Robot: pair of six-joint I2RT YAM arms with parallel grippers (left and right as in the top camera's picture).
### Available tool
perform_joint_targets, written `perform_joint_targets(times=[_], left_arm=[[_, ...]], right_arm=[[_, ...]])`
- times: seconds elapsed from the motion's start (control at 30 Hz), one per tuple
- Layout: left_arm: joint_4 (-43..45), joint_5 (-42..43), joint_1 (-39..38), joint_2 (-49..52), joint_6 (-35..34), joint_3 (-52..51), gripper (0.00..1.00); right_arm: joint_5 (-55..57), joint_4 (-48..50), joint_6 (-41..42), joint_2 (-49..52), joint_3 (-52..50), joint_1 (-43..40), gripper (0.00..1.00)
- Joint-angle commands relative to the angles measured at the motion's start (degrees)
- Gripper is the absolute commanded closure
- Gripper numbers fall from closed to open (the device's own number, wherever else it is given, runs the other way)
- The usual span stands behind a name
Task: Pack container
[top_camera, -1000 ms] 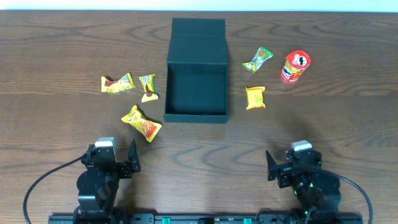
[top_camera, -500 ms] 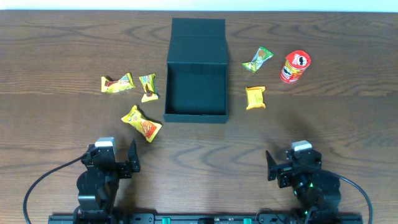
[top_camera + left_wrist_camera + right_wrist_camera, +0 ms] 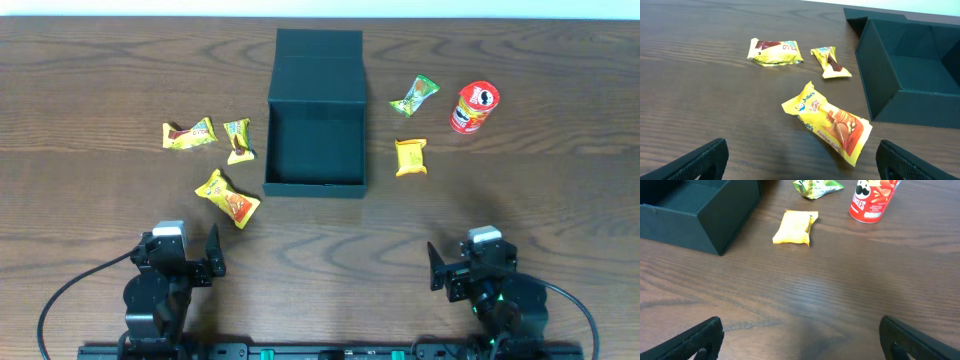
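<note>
At the worktop's (image 3: 320,250) near edge my left pincer (image 3: 805,162) and right pincer (image 3: 802,340) stay wide, empty — nothing has moved, so the container (image 3: 315,187) waits unpacked.

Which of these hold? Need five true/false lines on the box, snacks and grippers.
1. The container is open with nothing inside. True.
2. The red chip can is left of the container. False: it is on the right side.
3. The green packet is in the container. False: it lies on the table, beside the red chip can.
4. The large yellow packet lies on the table left of the container. True.
5. The left gripper holds a packet. False: it and the right gripper are both open and empty.
</note>
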Motion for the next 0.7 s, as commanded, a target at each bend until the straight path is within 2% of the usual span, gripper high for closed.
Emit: perform_joint_targets(times=[0.0, 0.33, 0.4, 0.47, 0.57, 0.67], left_arm=[[-0.04, -0.04, 0.28, -0.33, -0.20, -0.98, 0.04], [-0.04, -0.04, 0.31, -0.33, -0.20, -0.98, 0.04], [-0.04, -0.04, 0.31, -0.33, -0.20, -0.98, 0.05], [-0.04, -0.04, 0.31, -0.33, -0.20, -0.98, 0.04], [-0.04, -0.04, 0.28, -0.33, -0.20, -0.98, 0.05], [-0.04, -0.04, 0.31, -0.33, -0.20, -0.98, 0.05]], right_arm=[[0.15, 0.02, 0.85, -0.42, -0.63, -0.79, 0.01], [-0.46, 1.42, 0.98, -0.42, -0.61, -0.79, 0.01], [-2.84, 4.59, 4.85, -0.42, -0.63, -0.79, 0.01], [-7.50, 9.94, 13.00, -0.42, -0.63, -0.79, 0.01], [-14.88, 15.69, 36.50, -0.42, -0.63, -0.79, 0.01], [-14.05, 17.16, 45.24, -0.42, -0.63, -0.79, 0.01]])
